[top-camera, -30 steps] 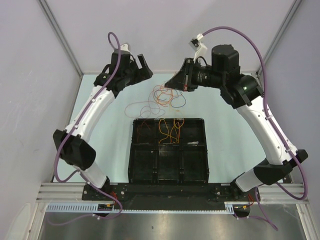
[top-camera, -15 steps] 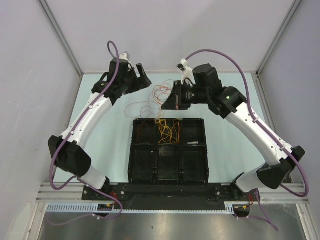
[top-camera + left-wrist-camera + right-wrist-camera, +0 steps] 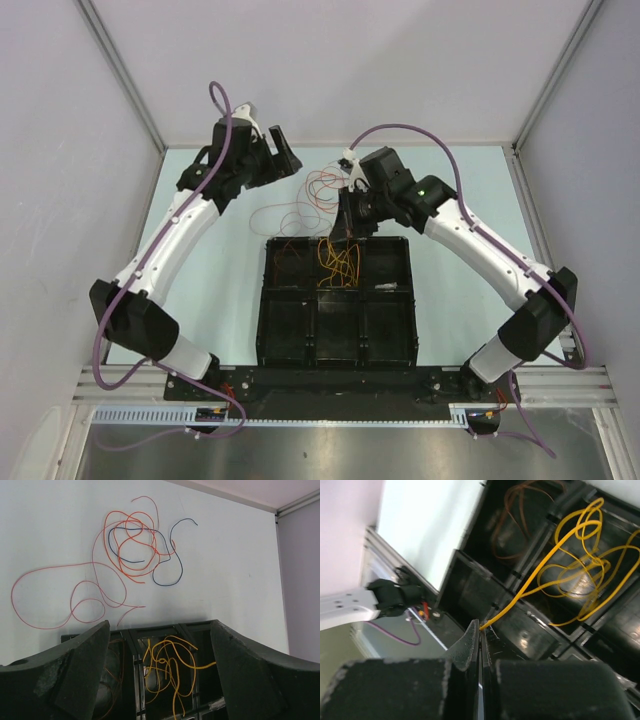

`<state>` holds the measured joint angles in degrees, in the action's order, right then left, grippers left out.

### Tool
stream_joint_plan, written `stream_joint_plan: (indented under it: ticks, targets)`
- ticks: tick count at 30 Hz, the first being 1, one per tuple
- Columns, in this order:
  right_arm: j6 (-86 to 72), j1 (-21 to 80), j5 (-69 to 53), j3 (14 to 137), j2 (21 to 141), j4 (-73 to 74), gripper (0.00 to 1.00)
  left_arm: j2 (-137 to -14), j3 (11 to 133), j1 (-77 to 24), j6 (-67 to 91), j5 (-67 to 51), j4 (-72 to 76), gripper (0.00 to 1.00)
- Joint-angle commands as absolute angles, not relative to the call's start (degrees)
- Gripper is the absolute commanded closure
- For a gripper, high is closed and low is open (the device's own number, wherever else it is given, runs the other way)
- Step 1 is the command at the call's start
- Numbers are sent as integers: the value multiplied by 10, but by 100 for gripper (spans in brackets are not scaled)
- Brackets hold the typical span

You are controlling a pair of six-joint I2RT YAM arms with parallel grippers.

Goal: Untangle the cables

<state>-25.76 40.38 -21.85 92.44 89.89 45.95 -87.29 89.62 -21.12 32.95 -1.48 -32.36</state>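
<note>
A loose tangle of orange, red and dark blue cables (image 3: 318, 190) lies on the pale table behind the black tray (image 3: 335, 345); it also shows in the left wrist view (image 3: 132, 545), with a red loop (image 3: 60, 595) trailing left. My left gripper (image 3: 288, 160) hovers open and empty behind the tangle, its jaws wide apart (image 3: 159, 630). My right gripper (image 3: 344, 230) is at the tray's back edge, shut (image 3: 481, 628) on one end of a yellow cable (image 3: 570, 555). That cable coils in the tray's back middle compartment (image 3: 342, 262).
The tray (image 3: 470, 580) is divided into several compartments. A thin brown-orange cable (image 3: 288, 262) lies in the back left one (image 3: 520, 515). Grey walls close in the table at the back and sides. The arm bases and a metal rail (image 3: 340, 385) line the near edge.
My right gripper has swung down and toward the tray's back edge, still holding the yellow cable. The left arm has shifted slightly toward the near edge; its gripper stays open.
</note>
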Motion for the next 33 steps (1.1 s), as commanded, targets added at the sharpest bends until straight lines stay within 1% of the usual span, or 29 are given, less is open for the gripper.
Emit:
stream_joint_plan:
  ticks: [1, 8, 14, 23, 33]
  targets:
    - [-221, 403, -202, 911, 919, 471, 100, -833, 883, -205, 321, -16, -319, 14]
    - [-199, 403, -200, 882, 959, 473, 100, -816, 864, -204, 322, -13, -327, 14]
    - [-184, 403, -176, 862, 1000, 462, 100, -809, 857, -204, 328, -16, -330, 14]
    - [-161, 404, -156, 861, 1059, 458, 100, -812, 856, -204, 337, -21, -323, 15]
    - [-142, 433, -117, 879, 1002, 551, 100, -845, 875, -204, 329, -9, -338, 15]
